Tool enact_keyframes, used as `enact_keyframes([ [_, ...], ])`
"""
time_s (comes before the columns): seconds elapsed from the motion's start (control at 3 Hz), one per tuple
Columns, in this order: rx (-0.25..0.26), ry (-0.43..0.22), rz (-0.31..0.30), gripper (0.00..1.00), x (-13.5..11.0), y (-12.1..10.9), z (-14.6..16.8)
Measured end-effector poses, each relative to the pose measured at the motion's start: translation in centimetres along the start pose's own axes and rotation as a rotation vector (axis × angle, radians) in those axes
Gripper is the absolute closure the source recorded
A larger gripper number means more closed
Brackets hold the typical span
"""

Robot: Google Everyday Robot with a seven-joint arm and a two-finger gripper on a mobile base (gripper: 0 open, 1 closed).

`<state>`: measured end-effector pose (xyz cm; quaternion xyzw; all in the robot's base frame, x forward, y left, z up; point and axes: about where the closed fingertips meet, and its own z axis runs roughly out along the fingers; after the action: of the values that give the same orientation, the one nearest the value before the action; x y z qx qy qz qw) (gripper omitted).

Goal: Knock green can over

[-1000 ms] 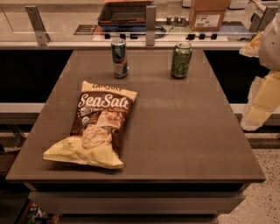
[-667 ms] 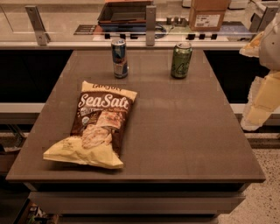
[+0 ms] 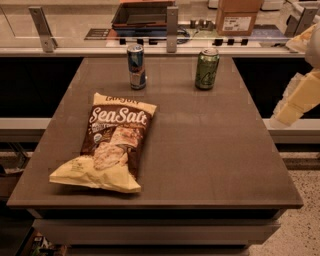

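Observation:
The green can [image 3: 207, 68] stands upright at the far middle-right of the brown table [image 3: 215, 155]. It is olive green with a silver top and pale markings. My gripper [image 3: 298, 99] shows as pale cream parts at the right edge of the view, off the table's right side. It is well to the right of the green can, a little nearer to me, and apart from it.
A slim blue-and-silver can [image 3: 136, 66] stands upright left of the green can. A Sea Salt chip bag [image 3: 112, 142] lies flat on the table's left half. Behind the table is a counter with a rail post [image 3: 172, 27], a dark tray [image 3: 142, 15] and a cardboard box [image 3: 237, 15].
The pale gripper parts at the right edge have shifted slightly upward. Both cans and the chip bag have not moved.

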<state>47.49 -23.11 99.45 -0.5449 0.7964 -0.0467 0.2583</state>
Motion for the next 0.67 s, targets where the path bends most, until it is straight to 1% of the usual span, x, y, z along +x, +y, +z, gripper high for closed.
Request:
enact_keyframes([
  [0.33, 0.105, -0.053, 0.118, 0.00, -0.5, -2.3, 1.1],
  [0.67, 0.197, -0.112, 0.252, 0.00, -1.3, -4.8, 2.3],
])
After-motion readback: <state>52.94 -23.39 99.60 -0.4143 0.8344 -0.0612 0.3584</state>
